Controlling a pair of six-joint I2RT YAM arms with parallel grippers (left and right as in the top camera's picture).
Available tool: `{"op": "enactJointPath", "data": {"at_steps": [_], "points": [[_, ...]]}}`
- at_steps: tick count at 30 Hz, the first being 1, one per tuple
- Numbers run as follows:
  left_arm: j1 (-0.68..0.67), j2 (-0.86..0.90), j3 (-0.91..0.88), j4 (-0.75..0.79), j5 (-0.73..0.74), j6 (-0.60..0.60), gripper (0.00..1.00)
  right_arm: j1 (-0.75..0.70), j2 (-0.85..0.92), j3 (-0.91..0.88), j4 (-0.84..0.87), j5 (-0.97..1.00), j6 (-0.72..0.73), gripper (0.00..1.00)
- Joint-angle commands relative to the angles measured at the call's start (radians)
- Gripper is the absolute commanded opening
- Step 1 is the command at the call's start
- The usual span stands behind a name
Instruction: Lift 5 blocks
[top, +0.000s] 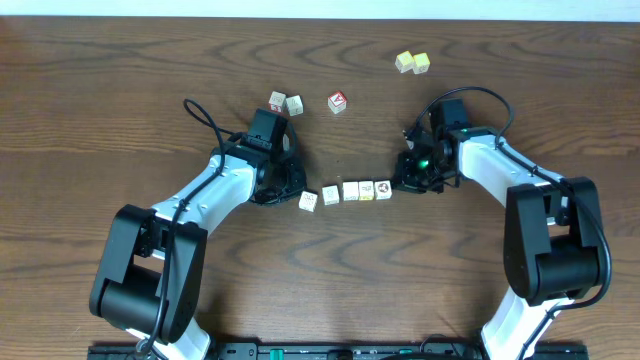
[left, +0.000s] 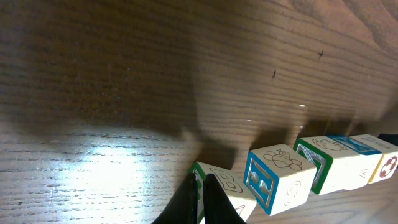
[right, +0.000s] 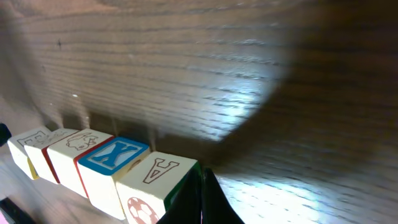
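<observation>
Five cream-white blocks form a slightly bent row in the middle of the table, from the left end block to the right end block. My left gripper is shut, and its tips press on the outer face of the green-edged "B" block. My right gripper is also shut, its tips against the outer side of the "A" block. Beside that stands a blue "X" block. Nothing sits between either pair of fingers. The row rests on the table.
Two more cream cubes and a red-topped cube lie behind the row. Two yellow-green cubes sit at the back right. The wooden table runs beyond every edge of the overhead view except the top.
</observation>
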Motion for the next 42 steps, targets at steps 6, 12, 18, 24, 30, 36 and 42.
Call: {"op": "enactJointPath", "data": {"at_steps": [6,12,18,24,30,36,42], "points": [[0.092,-0.078,0.000,-0.059,-0.021,0.064,0.07,0.034,0.001,-0.006,-0.003,0.034,0.028,0.01],[0.114,-0.115,0.000,-0.145,-0.021,0.062,0.07,0.034,0.001,-0.006,0.000,0.036,0.048,0.01],[0.060,-0.069,-0.009,-0.160,-0.039,-0.071,0.07,0.034,0.001,-0.006,0.000,0.036,0.063,0.01],[0.011,0.001,-0.010,-0.144,-0.072,-0.145,0.07,0.034,0.001,-0.006,0.000,0.036,0.063,0.01],[-0.002,0.048,-0.010,-0.134,-0.068,-0.144,0.07,0.034,0.001,-0.006,0.000,0.037,0.062,0.01],[-0.002,0.051,-0.010,-0.128,-0.025,-0.153,0.07,0.034,0.001,-0.006,0.000,0.037,0.062,0.01],[-0.020,0.053,-0.010,-0.118,-0.005,-0.179,0.07,0.034,0.001,-0.006,-0.001,0.037,0.062,0.01]]}}
